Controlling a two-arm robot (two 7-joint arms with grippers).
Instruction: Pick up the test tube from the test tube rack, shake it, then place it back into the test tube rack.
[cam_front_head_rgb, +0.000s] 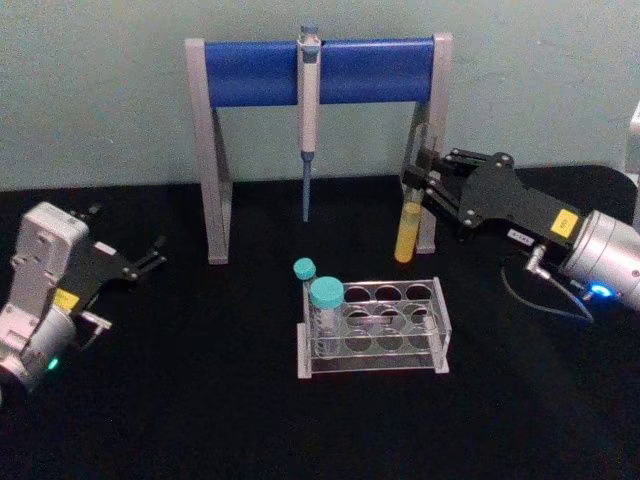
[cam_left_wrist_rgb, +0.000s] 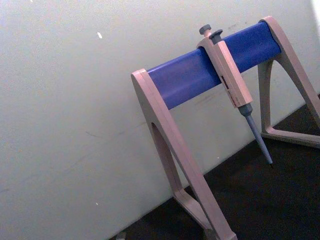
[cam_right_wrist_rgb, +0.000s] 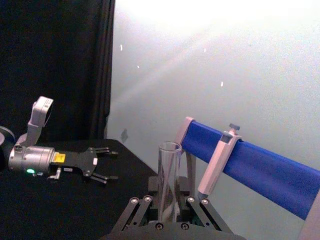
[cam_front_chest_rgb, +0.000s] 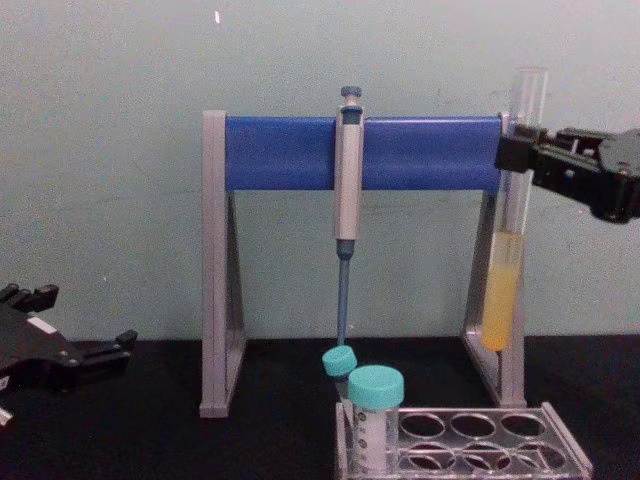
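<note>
The right gripper (cam_front_head_rgb: 425, 185) has its jaws clamped on the test tube (cam_front_head_rgb: 405, 235), which hangs upright in the air beyond the test tube rack (cam_front_head_rgb: 440, 335), close to the right leg of the pipette stand (cam_front_head_rgb: 320, 70). The left gripper (cam_front_head_rgb: 128, 234) sits by the left edge of the surface (cam_front_head_rgb: 200, 420), jaws spread apart.

Holding the test tube (cam_front_chest_rgb: 502, 290) aloft in the right gripper (cam_front_chest_rgb: 513, 155) — upright, pinched on its upper part.
Hovering its yellow-filled end in the air beyond the test tube rack (cam_front_chest_rgb: 562, 442), by the pipette stand (cam_front_chest_rgb: 280, 152) right leg; idling the left gripper (cam_front_chest_rgb: 80, 335) low at left, fingers spread.
</note>
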